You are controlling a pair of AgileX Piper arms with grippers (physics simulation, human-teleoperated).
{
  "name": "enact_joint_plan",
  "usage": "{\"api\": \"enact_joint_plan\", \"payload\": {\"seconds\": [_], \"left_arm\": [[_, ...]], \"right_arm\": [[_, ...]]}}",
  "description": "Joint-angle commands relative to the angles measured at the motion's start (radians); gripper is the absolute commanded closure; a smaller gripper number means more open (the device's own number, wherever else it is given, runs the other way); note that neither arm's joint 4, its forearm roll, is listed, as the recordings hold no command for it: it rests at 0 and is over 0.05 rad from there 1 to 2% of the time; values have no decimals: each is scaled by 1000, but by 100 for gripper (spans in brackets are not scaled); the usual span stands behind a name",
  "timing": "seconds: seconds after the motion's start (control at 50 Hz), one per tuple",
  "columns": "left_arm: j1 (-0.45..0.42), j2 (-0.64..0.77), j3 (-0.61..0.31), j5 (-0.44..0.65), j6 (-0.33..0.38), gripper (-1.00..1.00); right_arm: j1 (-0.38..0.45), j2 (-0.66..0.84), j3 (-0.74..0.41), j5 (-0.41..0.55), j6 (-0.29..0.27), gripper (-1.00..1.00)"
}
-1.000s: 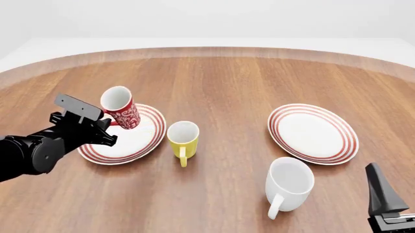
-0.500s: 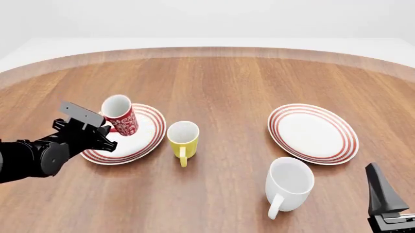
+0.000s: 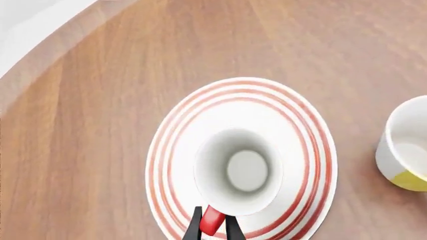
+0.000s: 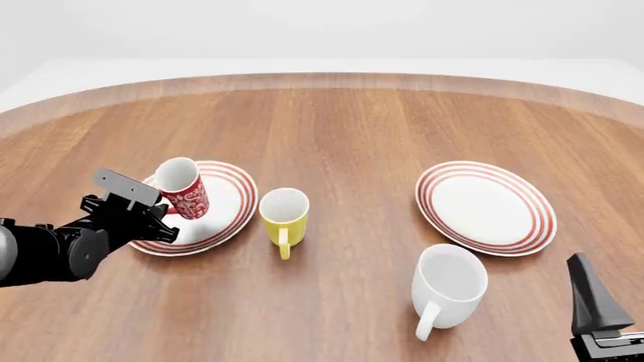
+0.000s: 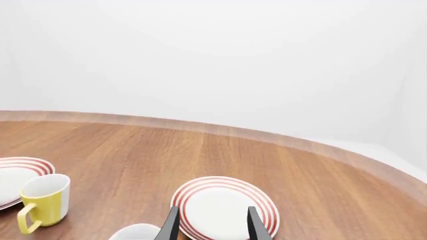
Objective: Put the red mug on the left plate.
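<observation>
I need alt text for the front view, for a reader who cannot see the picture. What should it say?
The left gripper holds the red mug by its handle, tilted, over the left plate on a round wooden table. A yellow mug stands just right of that plate; a second ringed plate and a white mug lie further right, near the idle right gripper.

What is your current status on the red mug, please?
Left gripper shut on red mug handle, mug tilted over left plate. Right gripper open, idle. Nothing in the way.
</observation>
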Motion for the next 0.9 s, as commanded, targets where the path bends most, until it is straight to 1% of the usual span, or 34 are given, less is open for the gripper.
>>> {"api": "enact_joint_plan", "payload": {"seconds": [0.02,0.3,0.46,0.6,0.68,0.9], "left_arm": [[17,19,-4,-19,13,100],[20,55,-18,-35,15,100],[19,60,-34,-25,17,100],[18,66,-22,-37,20,100],[16,62,-23,-31,0,100],[15,63,-34,-27,4,100]], "right_arm": [[1,0,-1,-1,0,-100],[-1,0,-4,1,2,-100],[-1,0,-3,-1,3,-100],[-1,0,-3,0,3,-100],[-1,0,-2,-1,2,-100],[-1,0,0,-1,3,-100]]}}
